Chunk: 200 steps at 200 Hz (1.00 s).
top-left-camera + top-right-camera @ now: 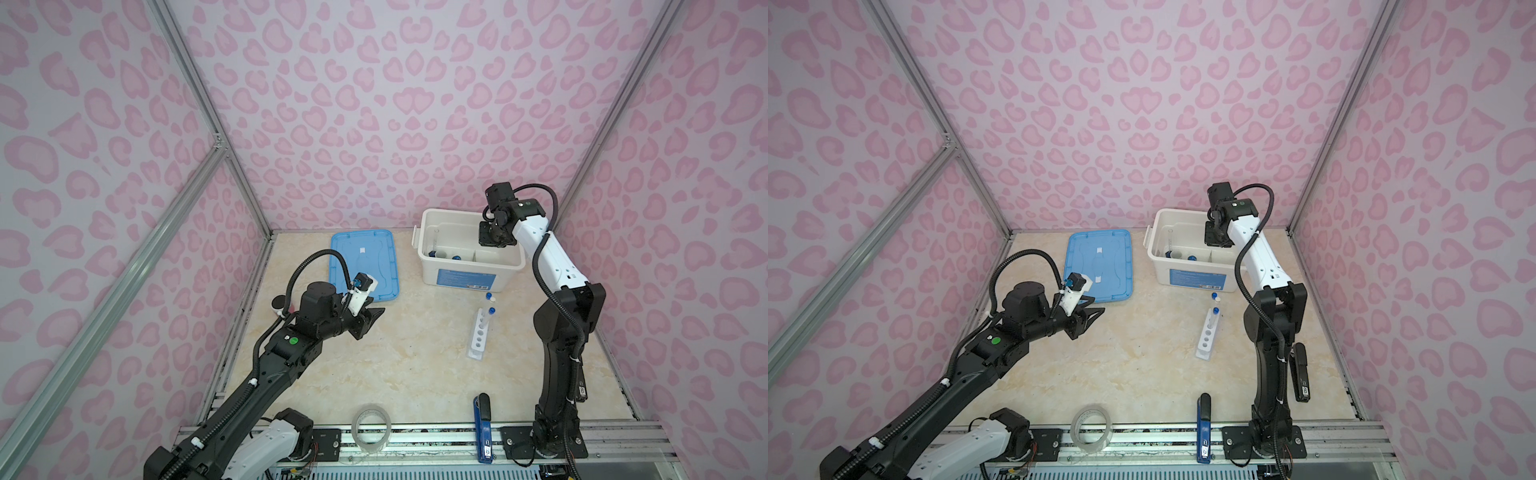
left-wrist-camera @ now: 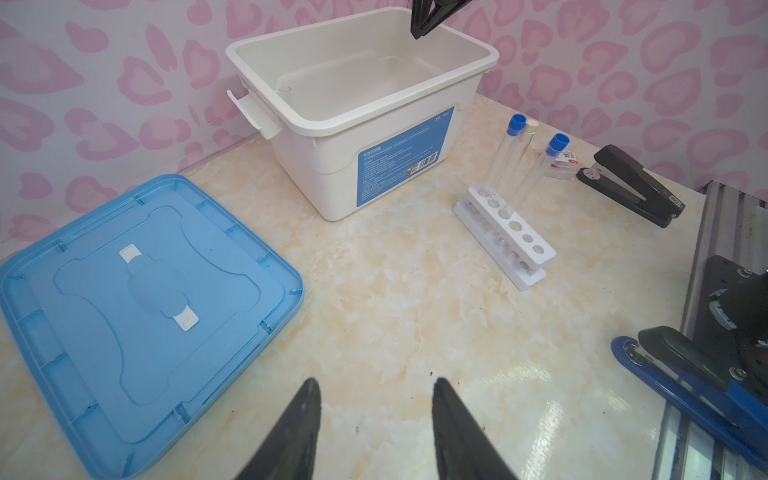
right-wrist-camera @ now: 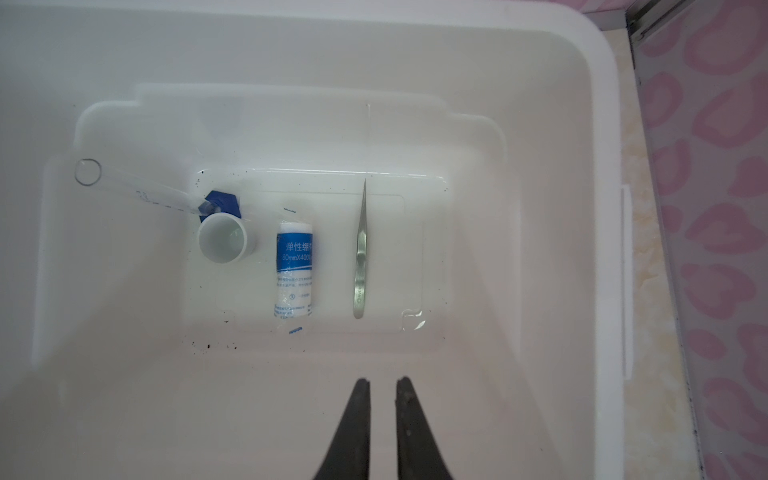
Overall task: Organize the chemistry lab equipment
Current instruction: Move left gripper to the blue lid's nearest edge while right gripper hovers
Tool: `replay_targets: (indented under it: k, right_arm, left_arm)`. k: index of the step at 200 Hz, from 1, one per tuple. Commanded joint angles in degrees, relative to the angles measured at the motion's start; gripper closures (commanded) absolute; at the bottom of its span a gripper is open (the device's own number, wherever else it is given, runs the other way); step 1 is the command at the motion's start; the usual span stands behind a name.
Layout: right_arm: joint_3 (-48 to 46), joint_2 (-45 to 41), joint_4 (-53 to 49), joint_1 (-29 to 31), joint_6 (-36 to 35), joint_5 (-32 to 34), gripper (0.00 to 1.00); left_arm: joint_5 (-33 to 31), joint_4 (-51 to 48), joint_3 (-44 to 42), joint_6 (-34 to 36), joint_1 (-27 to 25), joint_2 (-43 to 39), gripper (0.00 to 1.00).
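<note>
At the table's [image 1: 395,365] near edge, about 6 o'clock in both top views, the clear tape roll [image 1: 371,428] is sitting, and the dark blue stapler [image 1: 482,430] is lying just beside it toward 5 o'clock.

From 7 o'clock the left arm is reaching low and forward toward the middle of the table. Its forearm is running nearly level and its wrist is pointing toward 3 o'clock. The left gripper [image 1: 379,311] is hovering over bare tabletop near the corner of the blue lid [image 1: 363,262]. Its jaws are standing apart with nothing between them.

Around 3 o'clock the white rack [image 1: 478,336] is standing on the table. Three thin capped test tubes [image 2: 532,178] are leaning in its farthest holes, two blue-capped and one white-capped.

From 5 o'clock the right arm is rising steeply, and its elbow is bending high near 3 o'clock. The white forearm is slanting toward 1 o'clock, and the wrist is folding down over the white bin [image 1: 509,276]. The right gripper [image 3: 382,380] is hanging in the bin's mouth, pointing down. Its fingers are drawn almost together with only a thin slit between them, gripping nothing.

On the bin's floor the blue-based clear cylinder [image 3: 166,193] is standing upright. The small white dish [image 3: 224,241] is sitting at its base. The blue-labelled white bandage roll is lying just beside the dish, and the metal tweezers [image 3: 360,253] are lying apart beyond the roll.

At 11 o'clock the blue lid is lying flat.
</note>
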Motion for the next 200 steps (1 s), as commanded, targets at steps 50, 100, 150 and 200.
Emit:
replay_targets:
  k: [50, 100, 150, 200]
  right_arm:
    - [-11.12, -9.03, 9.25, 0.07, -1.28, -1.84, 0.83]
    - [-18.54, -14.96, 13.91, 0.04, -1.34, -1.91, 0.81]
    - [-27.17, -21.38, 19.9, 0.14, -1.28, -5.8, 0.79]
    - [-33.22, -25.71, 23.1, 2.12, -3.96, -9.72, 0.79]
  left_arm:
    - [-3.24, 1.06, 1.99, -7.68, 5.28, 3.92, 0.53]
    - [-8.31, 0.68, 4.77, -14.23, 9.91, 9.94, 0.53]
    - [-16.09, -3.25, 8.97, -19.56, 17.14, 15.36, 0.53]
    - [-21.3, -3.6, 11.78, -17.5, 20.6, 23.38, 0.55]
